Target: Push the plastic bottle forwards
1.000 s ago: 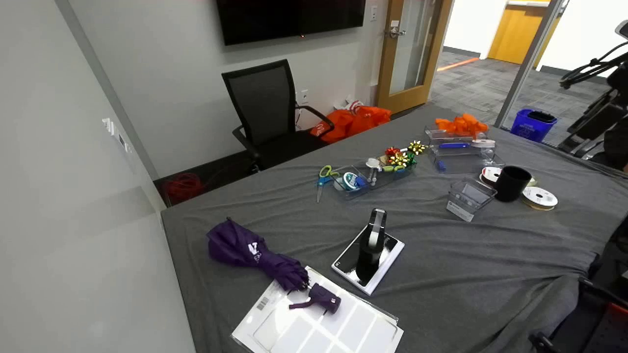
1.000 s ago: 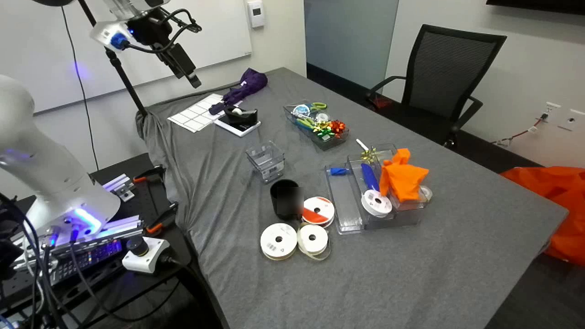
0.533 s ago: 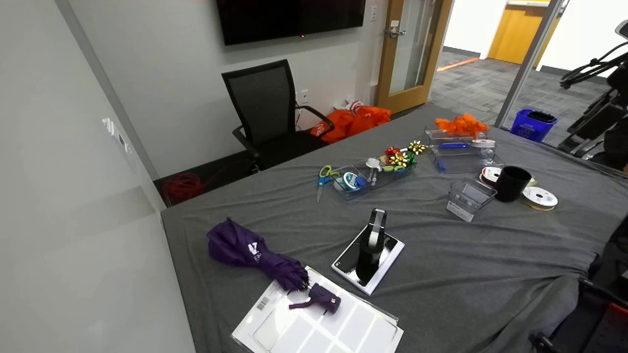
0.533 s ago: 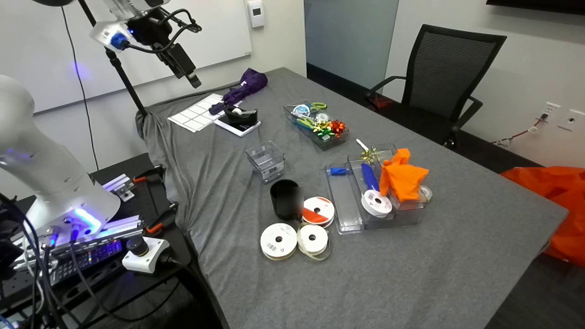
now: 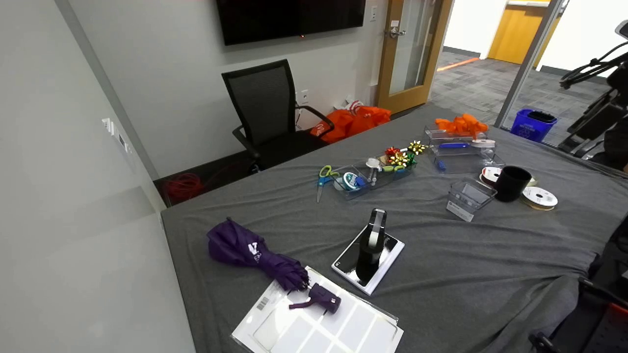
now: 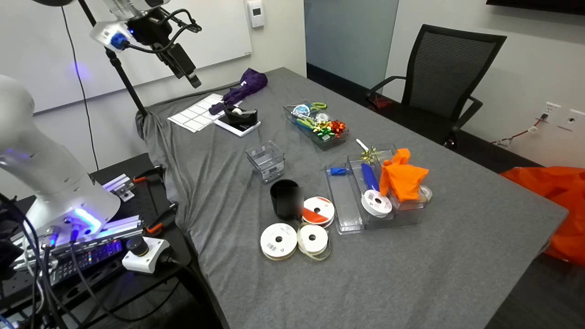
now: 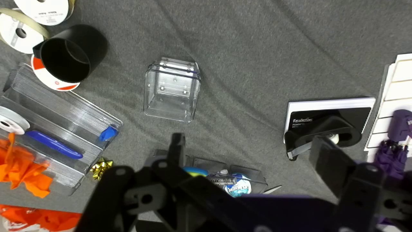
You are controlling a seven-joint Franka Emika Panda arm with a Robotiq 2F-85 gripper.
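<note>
Above grey, creased surface [image 6: 402, 269]: gripper [image 7: 251, 153], empty, spread wide — might straddle instead of pushing. On surface: clear container [image 7: 173, 91], presumably the task's bottle, near black mug [image 7: 90, 43] — likely light; high contact or snagging could tip it.

Clr. plastic container [image 7: 172, 91], open-topped, sits on tbl [image 7: 244, 58].
</note>
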